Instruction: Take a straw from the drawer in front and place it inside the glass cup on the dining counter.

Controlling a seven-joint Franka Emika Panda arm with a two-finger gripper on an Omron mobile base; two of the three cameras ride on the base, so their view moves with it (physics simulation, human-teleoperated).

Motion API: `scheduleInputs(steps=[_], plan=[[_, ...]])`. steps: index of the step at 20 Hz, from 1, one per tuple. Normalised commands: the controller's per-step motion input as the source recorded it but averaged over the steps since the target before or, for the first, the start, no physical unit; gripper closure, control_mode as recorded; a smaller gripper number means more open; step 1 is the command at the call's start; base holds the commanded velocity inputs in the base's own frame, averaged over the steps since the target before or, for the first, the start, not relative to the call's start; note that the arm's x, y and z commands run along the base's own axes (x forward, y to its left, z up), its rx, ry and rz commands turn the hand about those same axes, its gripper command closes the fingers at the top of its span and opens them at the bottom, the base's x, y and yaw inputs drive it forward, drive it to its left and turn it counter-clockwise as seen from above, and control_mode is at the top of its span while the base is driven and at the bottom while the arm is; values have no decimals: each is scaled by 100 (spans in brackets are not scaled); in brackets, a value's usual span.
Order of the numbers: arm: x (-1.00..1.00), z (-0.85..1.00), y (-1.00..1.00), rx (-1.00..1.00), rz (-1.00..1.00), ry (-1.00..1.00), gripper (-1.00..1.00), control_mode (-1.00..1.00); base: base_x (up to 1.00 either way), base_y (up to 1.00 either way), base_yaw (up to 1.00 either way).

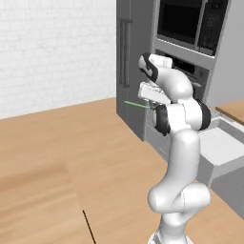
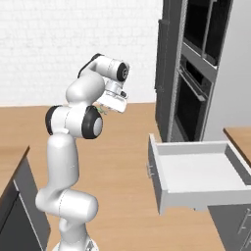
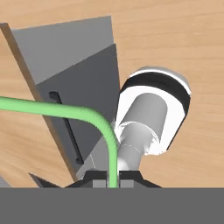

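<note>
The bright green straw (image 3: 65,111) is pinched at its lower end by my gripper (image 3: 113,178), whose jaws are shut on it; above the fingertips it bends and runs off to the left. In the left base view the straw (image 1: 136,104) sticks out sideways from the gripper (image 1: 151,106), held high over the wooden floor. The gripper (image 2: 105,110) hangs well left of the drawer (image 2: 196,171), which stands pulled out with a bare pale interior. The drawer (image 1: 224,147) sits to the right of my arm. A light wooden top, probably the dining counter (image 1: 33,205), lies at the lower left. The glass cup is out of view.
Black-glass oven doors (image 2: 193,93) in a tall dark grey unit (image 1: 136,71) rise above the drawer. A wood-topped grey cabinet (image 2: 14,196) stands close at my left. Under the hand lies a grey cabinet with a dark handle (image 3: 65,127). Open wooden floor (image 1: 95,138) spreads between them.
</note>
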Motion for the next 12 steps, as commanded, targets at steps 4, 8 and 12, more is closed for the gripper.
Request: scheduleInputs(steps=[4, 8, 12], plan=[[0, 0, 0, 0, 0, 0, 100, 100, 100, 0, 15], [0, 0, 0, 0, 0, 0, 100, 100, 100, 0, 13], [0, 0, 0, 0, 0, 0, 100, 100, 100, 0, 13]])
